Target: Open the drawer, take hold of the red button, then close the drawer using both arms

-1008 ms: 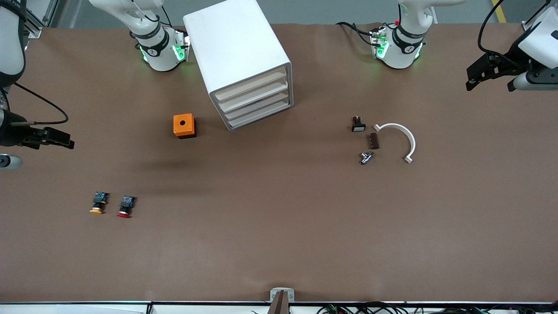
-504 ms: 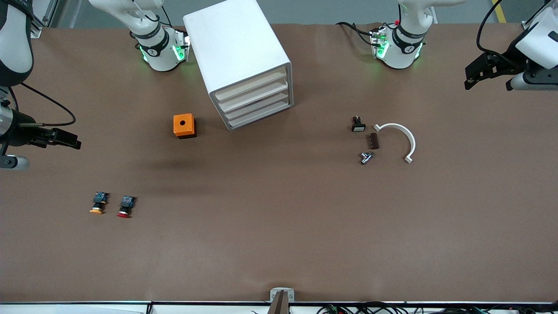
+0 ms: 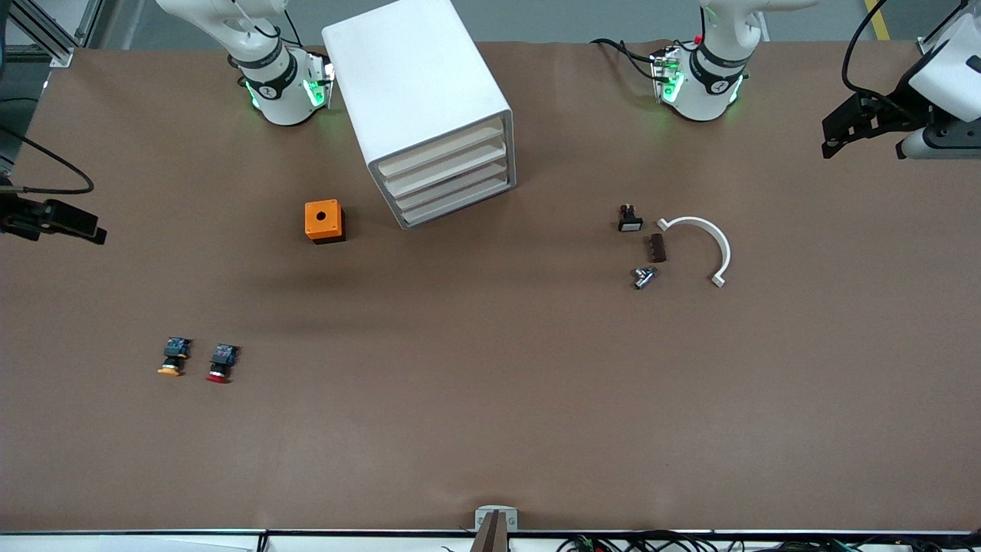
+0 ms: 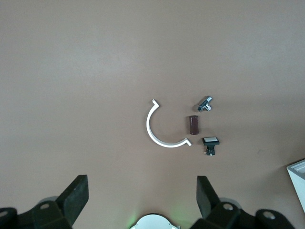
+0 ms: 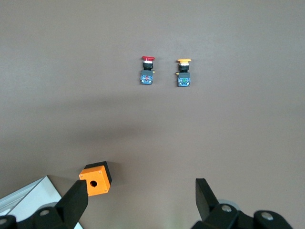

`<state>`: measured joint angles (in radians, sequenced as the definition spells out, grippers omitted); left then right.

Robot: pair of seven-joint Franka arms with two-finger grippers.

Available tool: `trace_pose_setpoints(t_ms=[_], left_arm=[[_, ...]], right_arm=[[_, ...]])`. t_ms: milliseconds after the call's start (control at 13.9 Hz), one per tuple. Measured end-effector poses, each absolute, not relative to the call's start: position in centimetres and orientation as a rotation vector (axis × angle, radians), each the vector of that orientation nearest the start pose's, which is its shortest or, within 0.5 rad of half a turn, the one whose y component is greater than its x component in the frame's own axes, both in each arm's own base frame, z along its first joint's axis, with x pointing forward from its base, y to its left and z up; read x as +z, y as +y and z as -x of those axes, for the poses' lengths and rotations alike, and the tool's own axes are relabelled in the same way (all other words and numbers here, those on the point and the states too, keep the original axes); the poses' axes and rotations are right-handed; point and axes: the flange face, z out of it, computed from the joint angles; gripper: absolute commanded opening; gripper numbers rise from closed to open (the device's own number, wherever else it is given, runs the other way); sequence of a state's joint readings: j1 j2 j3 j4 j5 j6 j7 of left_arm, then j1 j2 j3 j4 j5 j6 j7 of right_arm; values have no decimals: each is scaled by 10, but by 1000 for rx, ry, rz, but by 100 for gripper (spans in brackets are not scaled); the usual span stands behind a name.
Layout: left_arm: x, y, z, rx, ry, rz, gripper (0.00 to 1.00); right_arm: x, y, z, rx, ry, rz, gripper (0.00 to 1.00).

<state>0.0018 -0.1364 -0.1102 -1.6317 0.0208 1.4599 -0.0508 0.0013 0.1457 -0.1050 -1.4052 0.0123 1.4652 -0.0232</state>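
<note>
The white cabinet (image 3: 429, 107) stands between the arms' bases with its four drawers (image 3: 452, 172) all shut. The red-capped button (image 3: 219, 363) lies on its side near the right arm's end of the table, beside an orange-capped button (image 3: 173, 357). Both also show in the right wrist view, the red one (image 5: 147, 71) and the orange one (image 5: 183, 74). My right gripper (image 3: 73, 222) hangs open and empty over the table edge at its own end, its fingers wide apart (image 5: 141, 188). My left gripper (image 3: 843, 130) hangs open and empty at the left arm's end (image 4: 141, 183).
An orange cube with a hole (image 3: 323, 221) sits beside the cabinet toward the right arm's end. A white curved piece (image 3: 721, 238), a small black switch (image 3: 629, 218), a brown block (image 3: 657, 248) and a metal fitting (image 3: 644, 277) lie toward the left arm's end.
My right gripper has risen a little. My left gripper has barely shifted. Nothing on the table has moved.
</note>
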Motion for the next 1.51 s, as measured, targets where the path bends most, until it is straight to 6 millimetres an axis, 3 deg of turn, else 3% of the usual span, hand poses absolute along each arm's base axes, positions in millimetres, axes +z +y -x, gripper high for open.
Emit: trace_pose_setpoints(t_ms=[360, 720, 1081, 1513], left_arm=[[663, -54, -494, 41, 74, 3101, 100], [663, -47, -494, 44, 56, 3103, 100], [663, -50, -494, 37, 63, 3102, 100], [668, -51, -494, 19, 68, 3103, 100]], right_arm=[[621, -56, -577, 155, 128, 3085, 100], [650, -58, -551, 127, 120, 3100, 100], [647, -61, -523, 102, 110, 3110, 100], [655, -63, -508, 80, 116, 3109, 100]])
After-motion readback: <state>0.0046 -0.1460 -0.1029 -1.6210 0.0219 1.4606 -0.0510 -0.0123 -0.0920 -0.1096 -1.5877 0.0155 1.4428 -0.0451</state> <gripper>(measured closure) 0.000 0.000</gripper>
